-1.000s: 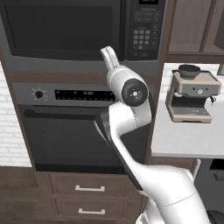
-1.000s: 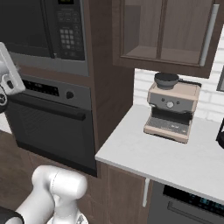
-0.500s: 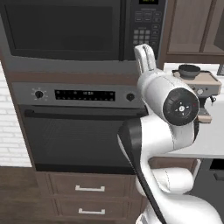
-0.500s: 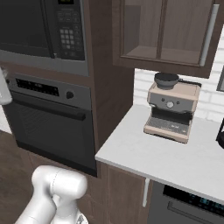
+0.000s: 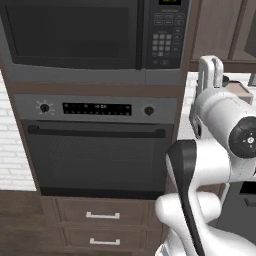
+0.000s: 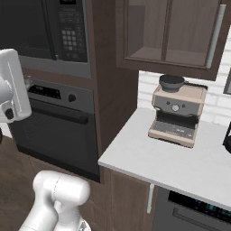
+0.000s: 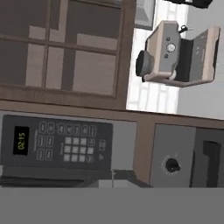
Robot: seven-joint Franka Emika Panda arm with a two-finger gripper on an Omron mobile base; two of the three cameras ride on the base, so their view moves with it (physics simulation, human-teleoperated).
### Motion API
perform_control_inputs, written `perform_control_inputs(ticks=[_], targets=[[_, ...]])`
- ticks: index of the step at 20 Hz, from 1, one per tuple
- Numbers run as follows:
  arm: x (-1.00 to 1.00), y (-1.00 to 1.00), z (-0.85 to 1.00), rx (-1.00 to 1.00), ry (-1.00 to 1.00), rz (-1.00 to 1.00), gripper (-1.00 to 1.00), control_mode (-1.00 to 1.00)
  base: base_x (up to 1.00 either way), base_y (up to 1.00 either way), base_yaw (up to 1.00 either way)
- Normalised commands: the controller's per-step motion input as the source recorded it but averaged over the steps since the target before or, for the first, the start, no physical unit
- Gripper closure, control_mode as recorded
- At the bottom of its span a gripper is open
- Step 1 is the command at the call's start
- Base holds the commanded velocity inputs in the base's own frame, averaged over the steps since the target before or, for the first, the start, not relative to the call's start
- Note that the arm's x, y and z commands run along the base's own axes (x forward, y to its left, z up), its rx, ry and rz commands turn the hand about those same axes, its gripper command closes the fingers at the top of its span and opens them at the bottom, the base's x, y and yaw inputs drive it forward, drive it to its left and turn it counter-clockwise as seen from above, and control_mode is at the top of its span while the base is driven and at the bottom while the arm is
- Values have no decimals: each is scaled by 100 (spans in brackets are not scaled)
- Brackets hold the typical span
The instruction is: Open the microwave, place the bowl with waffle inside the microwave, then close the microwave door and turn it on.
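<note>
The microwave (image 5: pixel 95 37) sits high in the wall of dark wood cabinets, right above the wall oven (image 5: pixel 97 145). The microwave door (image 5: pixel 70 35) is shut, with its dark window flat against the front. To the right of the door is the keypad panel (image 5: pixel 165 32) with rows of small buttons. In the hand view the same panel (image 7: pixel 57 144) lies turned on its side, and a small clock on it glows yellow-green.

The bowl with waffle cannot be found in these pictures, so I cannot tell where it is.

The robot's arm (image 5: pixel 220 140) is bent up in front of the counter (image 6: pixel 167 158), to the right of the oven. I cannot tell if the pincer is open or closed, because its tips are hidden. It holds nothing that I can see.

On the counter, far to the right of the microwave, stands a coffee machine (image 6: pixel 177 113). It is near the white brick wall. Above it hangs a cabinet with glass doors (image 6: pixel 173 31). Under the oven are two drawers (image 5: pixel 102 225).

I think the task is nearly done. The door has been opened and is shut again. One step is left: press a button to turn it on.
</note>
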Motion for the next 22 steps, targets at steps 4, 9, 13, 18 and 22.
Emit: perform_control_inputs(ticks=[4, 9, 13, 18, 22], targets=[[8, -34, 0, 4, 0, -22, 100, -100, 0, 0, 0], [23, -7, 0, 5, 0, -15, 100, -100, 0, 0, 0], [53, 0, 0, 4, 0, 1, 100, -100, 0, 0, 0], [55, 0, 0, 0, 0, 3, 100, -100, 0, 0, 0], [49, 1, 0, 0, 0, 2, 100, -100, 0, 0, 0]])
